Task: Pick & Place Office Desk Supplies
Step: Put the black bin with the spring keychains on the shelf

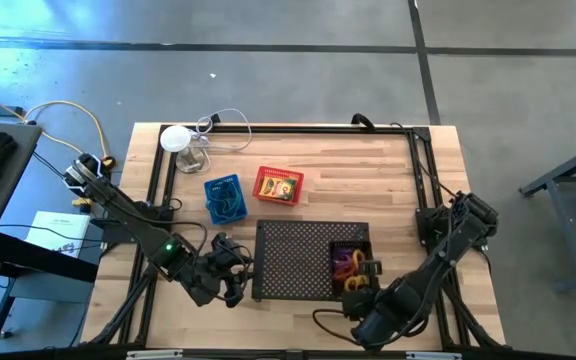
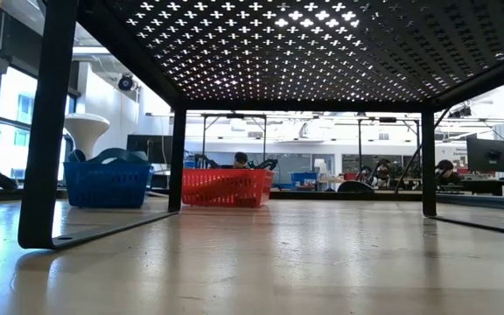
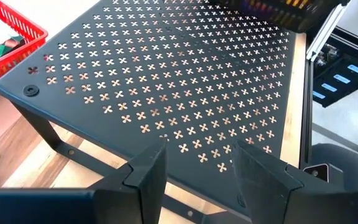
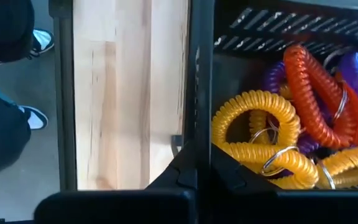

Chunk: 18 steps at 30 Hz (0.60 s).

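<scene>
The right end effector [image 1: 360,287] was shut on the rim of the black basket [image 1: 351,262] of coiled loops [image 4: 272,134] (yellow, orange, purple) on the perforated tray [image 1: 293,258]. The left end effector [image 1: 230,282] stood open and empty beside the tray. The blue basket [image 1: 223,198] and red basket [image 1: 278,185] sat farther back on the desk [image 1: 368,180].

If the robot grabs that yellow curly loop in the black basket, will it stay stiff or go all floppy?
Probably floppy: the yellow curly loop is a coiled spiral, so it would likely stretch and sag. It looks light. It lies tangled with the orange loop and carries a metal ring, so neighbours may snag and lift from the black basket too.
</scene>
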Tool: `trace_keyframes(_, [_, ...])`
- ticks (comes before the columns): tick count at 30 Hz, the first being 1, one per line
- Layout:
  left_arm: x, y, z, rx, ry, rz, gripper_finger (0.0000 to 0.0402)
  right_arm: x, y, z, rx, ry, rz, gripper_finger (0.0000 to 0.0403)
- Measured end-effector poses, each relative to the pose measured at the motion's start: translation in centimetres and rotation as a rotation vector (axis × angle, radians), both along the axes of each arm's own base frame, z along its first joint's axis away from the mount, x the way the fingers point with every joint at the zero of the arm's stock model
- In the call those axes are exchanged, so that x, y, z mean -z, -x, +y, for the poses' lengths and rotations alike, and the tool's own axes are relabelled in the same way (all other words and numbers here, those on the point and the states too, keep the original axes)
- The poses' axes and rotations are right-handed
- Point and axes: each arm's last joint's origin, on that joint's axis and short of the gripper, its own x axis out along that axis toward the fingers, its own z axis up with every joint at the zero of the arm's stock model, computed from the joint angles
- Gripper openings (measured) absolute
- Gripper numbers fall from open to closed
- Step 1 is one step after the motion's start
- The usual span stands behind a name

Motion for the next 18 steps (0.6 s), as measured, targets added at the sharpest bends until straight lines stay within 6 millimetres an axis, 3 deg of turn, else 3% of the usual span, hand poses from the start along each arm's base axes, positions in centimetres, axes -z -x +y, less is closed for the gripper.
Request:
trace_keyframes(6, [0.0,0.0,0.0,0.0,0.0,0.0,0.0172,0.01,0.07,-0.03,0.017,0.0,0.003,0.0034])
trace_keyframes(18, [0.0,0.0,0.0,0.0,0.0,0.0,0.0172,-0.03,0.0,-0.16,0.019,0.007,-0.002,0.0146])
